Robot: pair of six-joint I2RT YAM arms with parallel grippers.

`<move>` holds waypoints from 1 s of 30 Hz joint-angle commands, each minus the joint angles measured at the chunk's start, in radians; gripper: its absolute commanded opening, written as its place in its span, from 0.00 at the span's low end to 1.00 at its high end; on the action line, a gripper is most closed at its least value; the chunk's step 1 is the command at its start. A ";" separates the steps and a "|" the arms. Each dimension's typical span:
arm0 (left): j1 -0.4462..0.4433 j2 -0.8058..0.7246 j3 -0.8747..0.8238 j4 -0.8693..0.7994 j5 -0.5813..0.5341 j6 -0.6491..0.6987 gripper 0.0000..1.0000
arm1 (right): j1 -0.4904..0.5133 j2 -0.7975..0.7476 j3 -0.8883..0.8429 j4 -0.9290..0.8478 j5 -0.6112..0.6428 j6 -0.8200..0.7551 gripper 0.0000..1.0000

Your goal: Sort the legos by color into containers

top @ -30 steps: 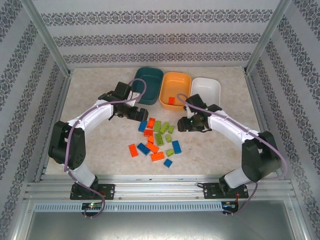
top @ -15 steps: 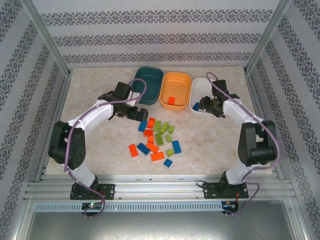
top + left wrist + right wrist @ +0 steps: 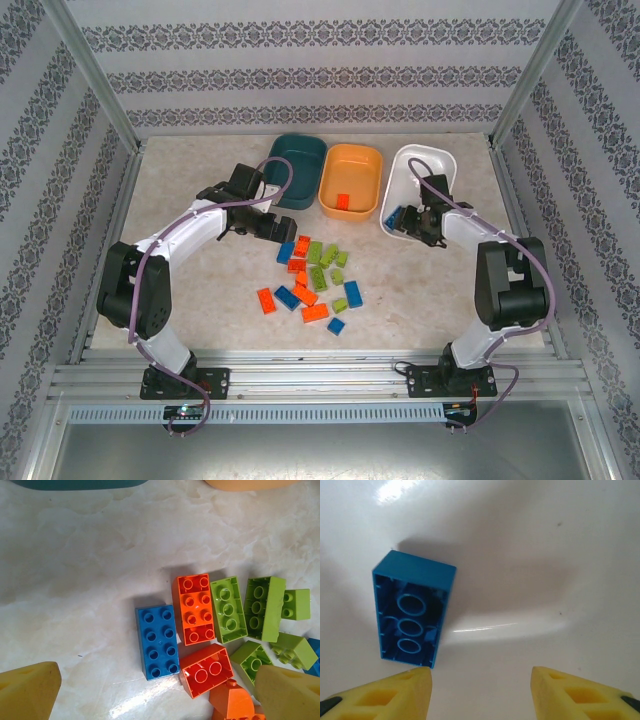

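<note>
The three trays stand in a row along the far edge of the table (image 3: 200, 180): the teal tray (image 3: 300, 165) to the left, the orange tray (image 3: 365, 155) in the middle, the white tray (image 3: 432, 165) to the right and sitting a bit askew. The right gripper (image 3: 480, 695) hangs over the near end of the white tray, jaws parted with nothing between them; a blue brick (image 3: 412, 612) lies underside up on the white floor just ahead of one fingertip, free of it. One orange brick (image 3: 343, 201) sits at the near end of the orange tray; I can make out nothing in the part of the teal tray that the arm leaves uncovered.

The left gripper (image 3: 157, 692) hovers with its jaws spread wide and empty over the far-left side of the loose legos (image 3: 315, 280), which are heaped around the middle of the table, nearer its front edge than the trays; orange, blue and green are all mixed there.

So the sorting looks barely begun to me: two bricks placed, well over a dozen waiting, and no green one moved at all.
</note>
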 commanded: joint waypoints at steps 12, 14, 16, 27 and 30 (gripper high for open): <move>0.002 0.004 0.021 -0.011 0.012 -0.003 1.00 | 0.168 -0.336 -0.045 -0.213 -0.107 -0.115 0.59; 0.002 0.006 0.020 -0.012 0.011 -0.003 1.00 | 0.230 -0.325 -0.072 -0.252 -0.132 -0.131 0.60; 0.002 0.005 0.019 -0.012 0.010 -0.003 1.00 | 0.299 -0.314 -0.107 -0.272 -0.137 -0.136 0.60; 0.003 0.013 0.020 -0.015 0.010 -0.002 1.00 | 0.578 -0.222 -0.200 -0.222 -0.069 -0.059 0.60; 0.001 0.011 0.020 -0.016 0.008 -0.001 1.00 | 0.603 -0.175 -0.186 -0.217 -0.054 -0.058 0.60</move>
